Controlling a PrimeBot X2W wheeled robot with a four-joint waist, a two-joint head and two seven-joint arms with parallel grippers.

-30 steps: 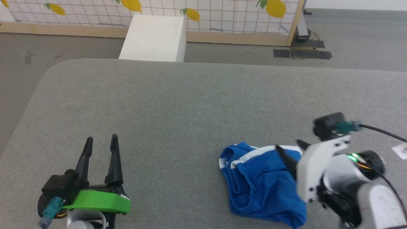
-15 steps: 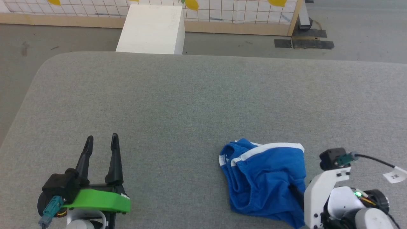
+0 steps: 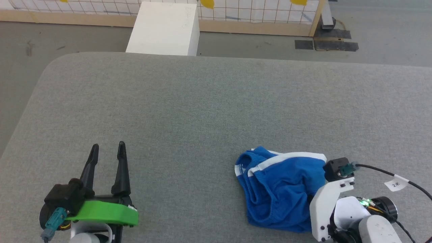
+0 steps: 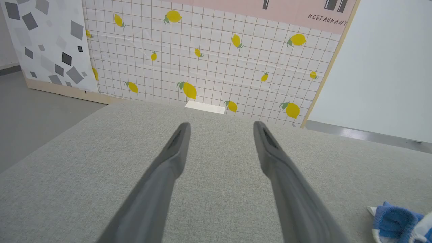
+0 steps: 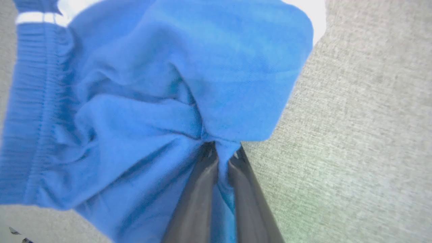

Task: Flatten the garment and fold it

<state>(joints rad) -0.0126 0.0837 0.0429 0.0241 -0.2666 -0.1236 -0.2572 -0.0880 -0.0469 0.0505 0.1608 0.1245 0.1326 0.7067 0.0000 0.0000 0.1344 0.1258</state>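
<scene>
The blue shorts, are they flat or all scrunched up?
Scrunched up. The shorts lie in a bunched heap with deep folds on the grey table, and the right gripper pinches one fold.

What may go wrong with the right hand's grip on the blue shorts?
The right hand pinches only a small fold of the crumpled bright blue fabric shorts; it may slip out when pulled. The open left hand stands far away, so a one-sided pull may drag the bundle instead of flattening it.

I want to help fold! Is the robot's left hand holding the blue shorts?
No, the left hand is open and empty, apart from the shorts.
</scene>
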